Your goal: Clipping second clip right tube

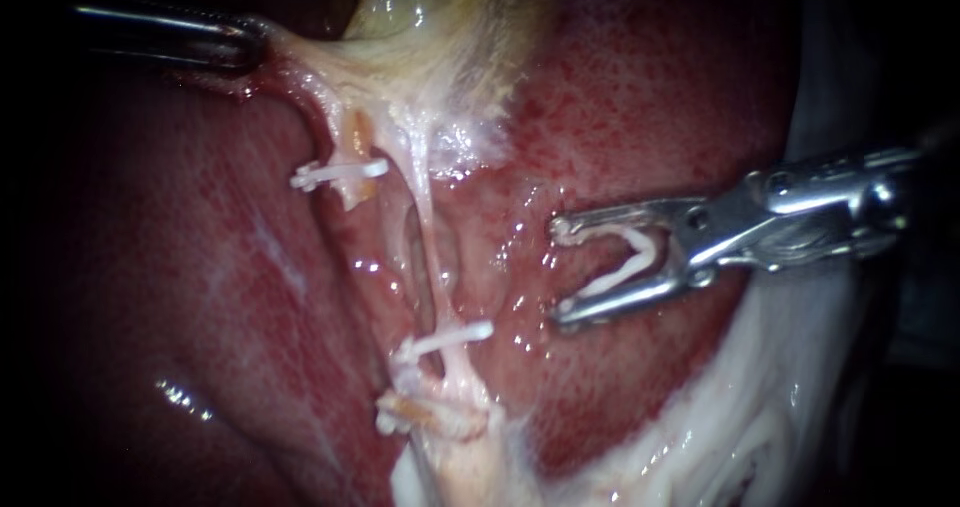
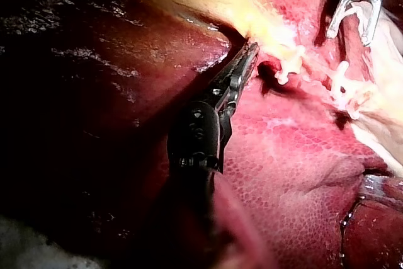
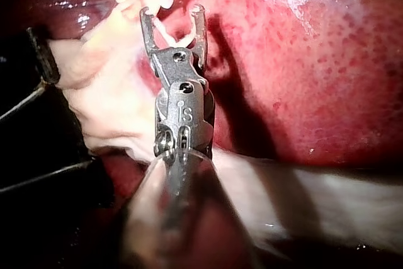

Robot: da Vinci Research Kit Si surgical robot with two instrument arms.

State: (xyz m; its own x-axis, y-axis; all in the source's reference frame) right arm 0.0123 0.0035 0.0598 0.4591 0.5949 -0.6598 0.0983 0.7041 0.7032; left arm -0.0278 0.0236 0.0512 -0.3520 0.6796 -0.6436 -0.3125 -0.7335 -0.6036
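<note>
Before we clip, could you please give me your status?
Left instrument shut on gallbladder. Right instrument holding clip, short of right tube. Nothing in between.

liver [image 1: 650, 97]: red, wet, mottled bed. lying on it: yellowish gallbladder [image 1: 430, 7]; two pale tubes [image 1: 425, 197], bearing white clips [image 1: 340, 174].

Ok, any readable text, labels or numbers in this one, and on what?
Silver metal right instrument, on the body behind its tool: one small engraved mark, reading "is".
In that tool, the white plastic clip: no text.
Dark left instrument, red liver, yellowish gallbladder: no text.
</note>
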